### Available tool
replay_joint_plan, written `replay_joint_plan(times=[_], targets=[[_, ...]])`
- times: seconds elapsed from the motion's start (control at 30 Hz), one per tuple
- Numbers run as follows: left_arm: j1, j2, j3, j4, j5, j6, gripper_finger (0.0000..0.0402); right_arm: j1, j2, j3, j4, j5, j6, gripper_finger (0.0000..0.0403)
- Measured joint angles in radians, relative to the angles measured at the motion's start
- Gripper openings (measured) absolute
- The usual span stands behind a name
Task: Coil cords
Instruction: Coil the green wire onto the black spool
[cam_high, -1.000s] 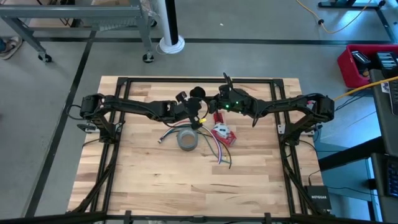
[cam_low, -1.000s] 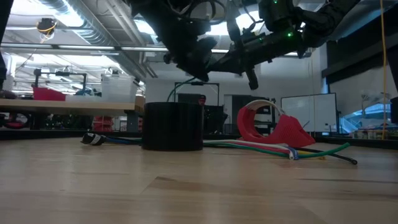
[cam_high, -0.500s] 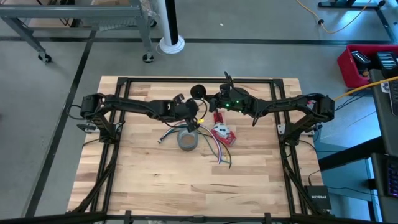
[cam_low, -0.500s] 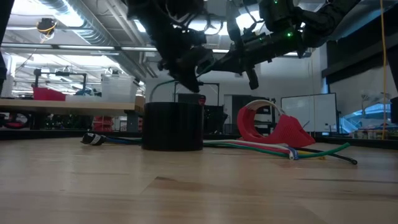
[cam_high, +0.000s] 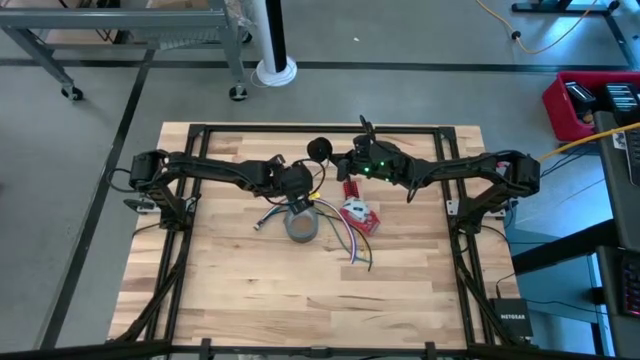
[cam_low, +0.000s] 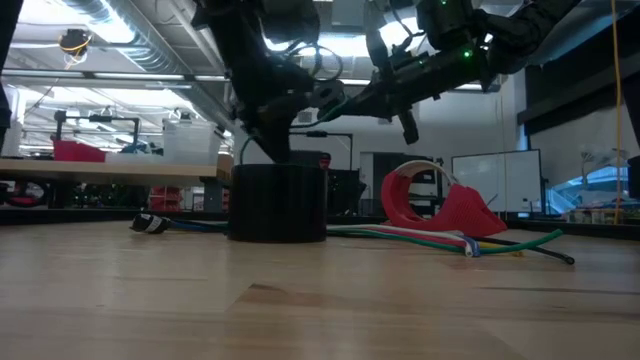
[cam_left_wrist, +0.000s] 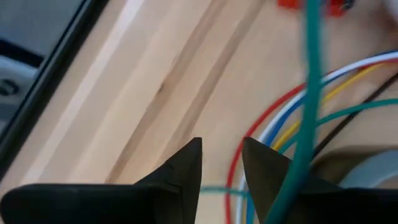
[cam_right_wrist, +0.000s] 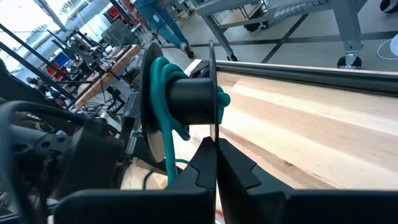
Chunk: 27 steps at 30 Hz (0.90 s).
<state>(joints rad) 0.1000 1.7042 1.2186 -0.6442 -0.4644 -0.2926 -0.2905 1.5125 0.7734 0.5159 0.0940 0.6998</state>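
Green cord (cam_left_wrist: 309, 93) just beside parted left gripper (cam_left_wrist: 222, 163).

1. The left tool (cam_high: 297, 196) now sits lower and nearer the grey tape roll (cam_high: 302, 225) than a second ago; in the high view it hangs right over the roll's far edge, where before it was up beside the black spool (cam_high: 319, 149).
2. In the low view the left arm's dark bulk now reaches down to the top of the roll (cam_low: 278, 202); earlier a clear gap showed between them.
3. The left tool's fingers (cam_left_wrist: 186, 163) now stand apart with a narrow gap, after being closed a second ago.
4. The green cord (cam_left_wrist: 309, 93) now runs slack beside those fingers, outside the gap.
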Motion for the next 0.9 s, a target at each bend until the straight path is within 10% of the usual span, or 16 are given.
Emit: replay_joint_plan(times=[0.9], targets=[[-0.015, 0.000, -0.056, 0.002, -0.165, -0.045, 0.0109, 0.000, -0.057, 0.001, -0.100, 0.027, -0.031, 0.0003]])
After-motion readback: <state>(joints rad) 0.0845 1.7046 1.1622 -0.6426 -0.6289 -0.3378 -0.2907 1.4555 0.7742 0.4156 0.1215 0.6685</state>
